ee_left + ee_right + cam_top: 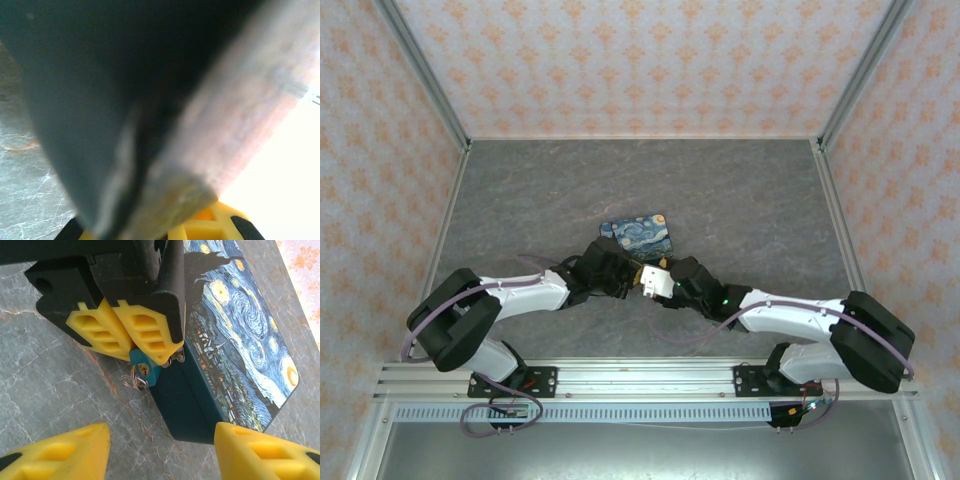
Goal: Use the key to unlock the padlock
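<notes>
The left gripper (136, 347) is clamped on the teal padlock (145, 371), which sits against the side wall of the Starry Night tin (235, 330) near the tabletop's (45, 390) middle. A metal key ring (132, 381) dangles at the lock. The right gripper (160, 435) hovers just in front, its yellow fingers (65, 452) spread wide and empty.

Glossy tin (240, 340); smooth teal padlock (149, 374); matt table (50, 385).
</notes>
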### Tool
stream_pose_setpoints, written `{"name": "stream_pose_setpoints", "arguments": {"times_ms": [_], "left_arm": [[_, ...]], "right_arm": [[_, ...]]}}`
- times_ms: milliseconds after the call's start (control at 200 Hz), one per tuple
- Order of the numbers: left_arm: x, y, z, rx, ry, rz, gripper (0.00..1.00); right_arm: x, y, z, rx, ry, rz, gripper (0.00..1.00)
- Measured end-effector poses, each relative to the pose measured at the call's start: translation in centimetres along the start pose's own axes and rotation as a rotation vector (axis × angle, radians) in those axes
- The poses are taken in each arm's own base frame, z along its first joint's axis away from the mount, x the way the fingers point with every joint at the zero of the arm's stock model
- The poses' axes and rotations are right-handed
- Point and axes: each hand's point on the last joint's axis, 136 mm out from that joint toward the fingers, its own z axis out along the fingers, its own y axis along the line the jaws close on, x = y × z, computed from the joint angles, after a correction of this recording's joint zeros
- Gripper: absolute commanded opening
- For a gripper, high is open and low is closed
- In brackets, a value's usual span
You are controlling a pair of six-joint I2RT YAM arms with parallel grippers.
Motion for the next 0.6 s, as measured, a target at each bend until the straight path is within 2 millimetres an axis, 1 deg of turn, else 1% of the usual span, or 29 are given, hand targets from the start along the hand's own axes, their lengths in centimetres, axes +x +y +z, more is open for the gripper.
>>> {"name": "stream_pose_setpoints", "arguments": {"times_ms": [140,305,515,601], "left_arm": [[-0.1,-0.1,-0.1,-0.006,-0.005,-0.003,0.00],[-0.2,0.0,-0.1,-0.010,-0.006,-0.004,0.00],[-0.2,0.0,-0.1,-0.015,-0.008,0.003,0.00],[-0.1,-0.1,-0.1,-0.017,-0.008,0.006,0.00]], "right_arm": [[0.1,0.5,0.7,-0.010,0.005,-0.003,0.48],[-0.2,0.5,1.0,-0.011,-0.005,0.004,0.36],[-1.1,0.4,1.5,-0.014,-0.031,0.016,0.29],[-1.4,0.3,1.6,-0.015,-0.044,0.023,0.28]]}}
